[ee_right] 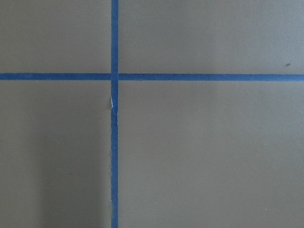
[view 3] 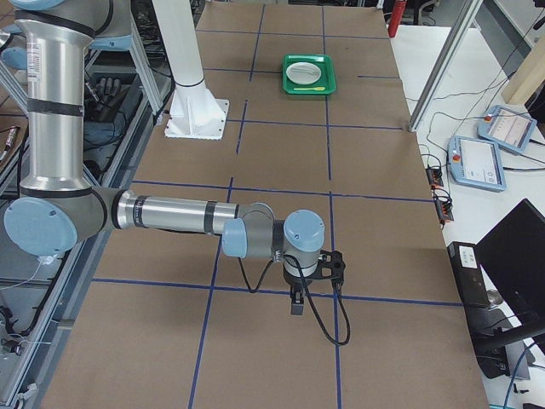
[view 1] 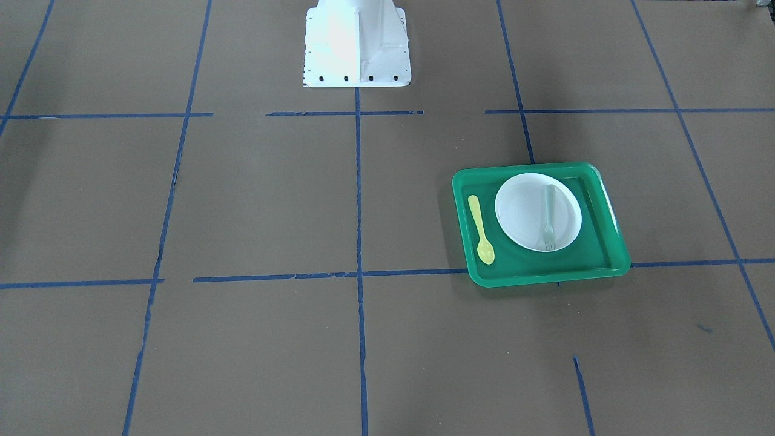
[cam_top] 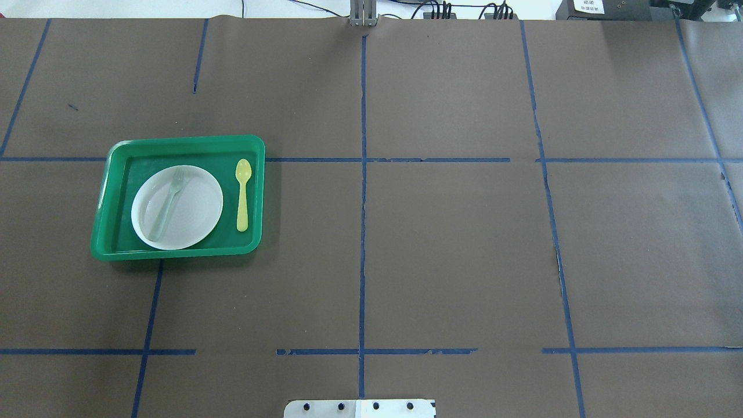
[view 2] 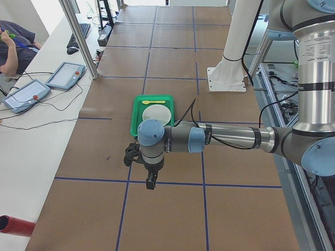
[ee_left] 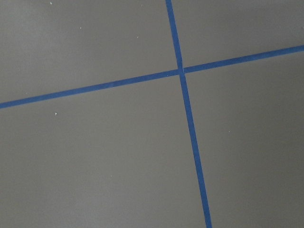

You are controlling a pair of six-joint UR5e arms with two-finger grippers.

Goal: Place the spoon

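Spoon (cam_top: 243, 194) lies flat in green tray (cam_top: 180, 140), just beside plate (cam_top: 197, 217), bowl end away from robot. Left gripper (view 2: 151, 180) and right gripper (view 3: 295, 303) hang well away from it; open or closed, can't tell. If it needs picking up, left arm looks nearer: pinch across mid-handle, clear of tray wall.

Brown paper-covered table (cam_top: 464, 261), blue tape grid (cam_top: 363, 232), green tray (cam_top: 186, 142) on the robot's left half, white base plate (view 1: 357, 54)

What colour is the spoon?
The spoon is pale yellow, clearest in the overhead view.
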